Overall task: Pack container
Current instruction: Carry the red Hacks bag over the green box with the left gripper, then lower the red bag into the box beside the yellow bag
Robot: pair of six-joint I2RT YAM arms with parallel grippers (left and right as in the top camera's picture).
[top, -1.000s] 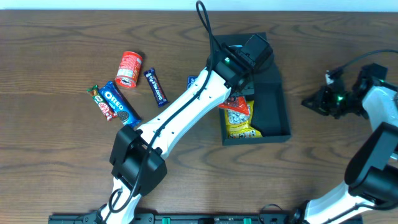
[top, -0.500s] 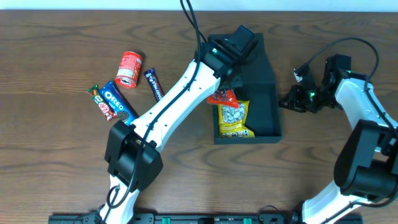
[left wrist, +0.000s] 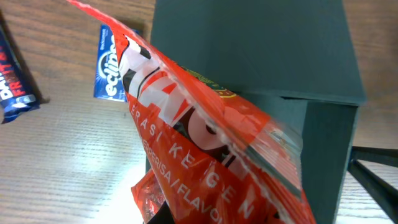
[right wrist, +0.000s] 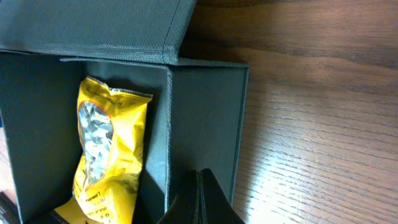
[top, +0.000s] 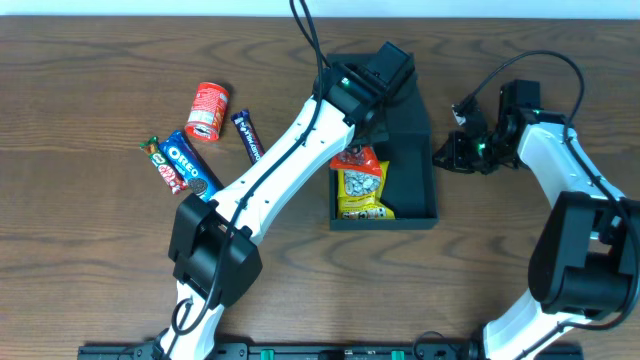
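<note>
The container (top: 418, 150) is a dark slate-blue box with its flap lid open at the far side. A yellow snack pack (top: 361, 190) lies inside it. My left gripper (top: 362, 130) hangs over the box's left part, shut on a red-orange snack pack (top: 352, 156). That pack fills the left wrist view (left wrist: 211, 143), above the container (left wrist: 249, 43). My right gripper (top: 445, 158) is shut and empty, its tips against the box's right wall. In the right wrist view the shut fingers (right wrist: 200, 199) touch the container wall (right wrist: 208, 106), with the yellow pack (right wrist: 109, 149) inside.
Left of the box lie a red can (top: 207, 110), a blue Oreo pack (top: 190, 165), a dark blue bar (top: 251, 138) and a green-red candy pack (top: 158, 160). A blue gum pack (left wrist: 112, 68) lies by the box's left wall.
The container has slid left across the table. My right gripper has moved left with it, against its right wall. My left gripper still holds the red-orange pack over the box.
</note>
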